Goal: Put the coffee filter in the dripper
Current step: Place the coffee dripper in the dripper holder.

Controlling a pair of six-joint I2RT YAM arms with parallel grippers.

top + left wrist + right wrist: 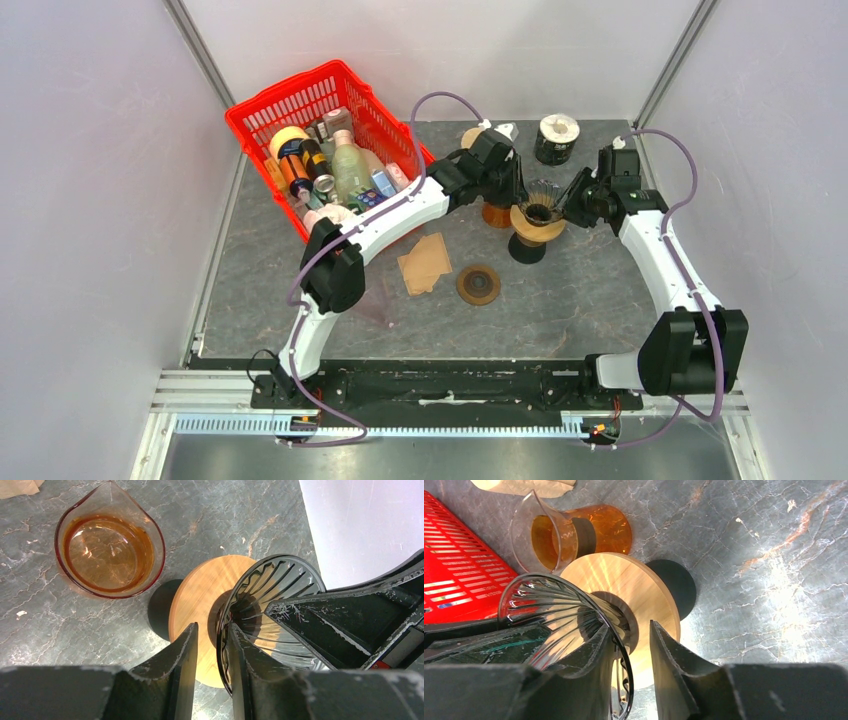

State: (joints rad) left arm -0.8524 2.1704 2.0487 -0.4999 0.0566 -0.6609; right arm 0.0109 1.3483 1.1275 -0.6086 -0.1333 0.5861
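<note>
So the whole thing sits on a dark marbled table [570, 300], and the biggest item on it is a red plastic basket [300, 85] at the back left, stuffed with bottles and cans. Both white arms stretch in to the same spot near the back middle, one from each side. That spot is the dripper [540, 212], a ribbed glass cone in a round wooden collar [200, 595], standing upright on a black base [526, 250]. The left gripper [212, 630] has its jaws only a little apart and straddles the glass rim, one finger inside the cone and one outside over the collar. There's still daylight next to the outer finger, so it doesn't look like an actual pinch to me. Same deal with the right gripper [631, 630] on the opposite side: narrow gap, rim running between the fingers, inner finger right up against the glass, outer one clear of it. Just beside the dripper on the basket side is an amber glass server [107, 552], upright with nothing in it that I can see. The coffee filter [425, 263] isn't in the dripper at all, it's lying flat on the table nearer the front, well apart from the cone and just beside a round brown disc [479, 284]. A small dark tin with a pale top [557, 138] stands at the back edge behind the dripper.
</note>
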